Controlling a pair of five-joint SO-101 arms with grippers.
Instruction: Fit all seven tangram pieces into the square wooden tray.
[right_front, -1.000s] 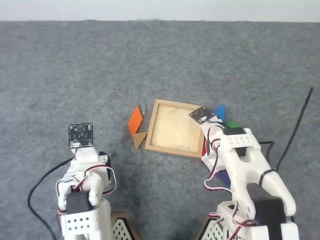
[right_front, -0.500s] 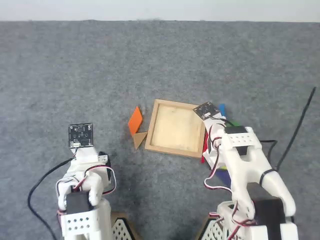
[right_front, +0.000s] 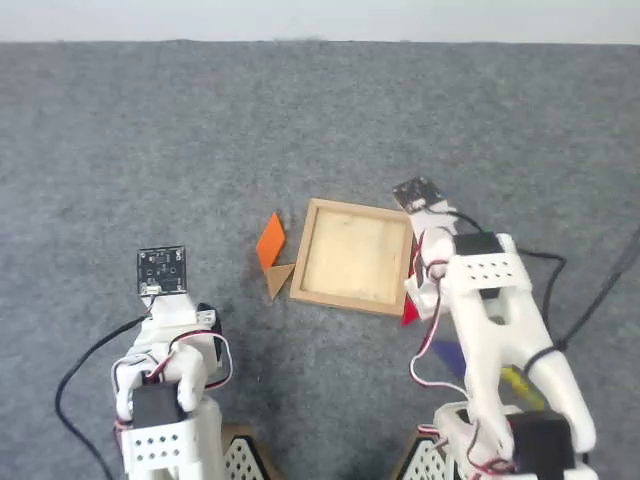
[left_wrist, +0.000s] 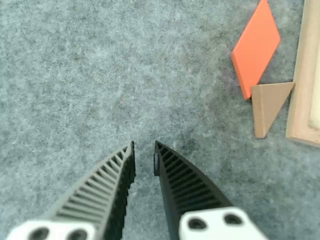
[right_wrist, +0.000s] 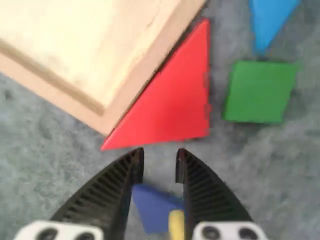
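tray (right_front: 301, 262): square, wooden, mid-table on the grey mat (right_front: 150, 130), between the two arms, bare floor showing; one corner (right_wrist: 85, 50) sits near the right arm's fingers.
red triangle (right_wrist: 170, 105): flat on the mat, long edge along the tray's outer wall at that corner; a sliver shows beside the right arm (right_front: 409, 312) from above.
right gripper (right_wrist: 159, 157): fingers a narrow gap apart, nothing between them; tips just short of the red triangle's near edge (contact or clearance: cannot tell).
dark-blue piece (right_wrist: 152, 205): on the mat under the gap between those fingers, behind the tips, not clamped.
yellow piece (right_wrist: 175, 222): touching the dark-blue piece, mostly hidden.
green square (right_wrist: 257, 92): just beside the red triangle, on its side away from the tray.
light-blue triangle (right_wrist: 270, 17): near the green square, apart from it.
orange parallelogram (left_wrist: 257, 45): outside the tray's opposite wall (left_wrist: 305, 85).
tan triangle (left_wrist: 267, 102): one point against that wall, a corner right at the orange parallelogram.
left gripper (left_wrist: 144, 150): fingers slightly parted, holding nothing, over bare mat, well apart from the orange parallelogram and tan triangle.
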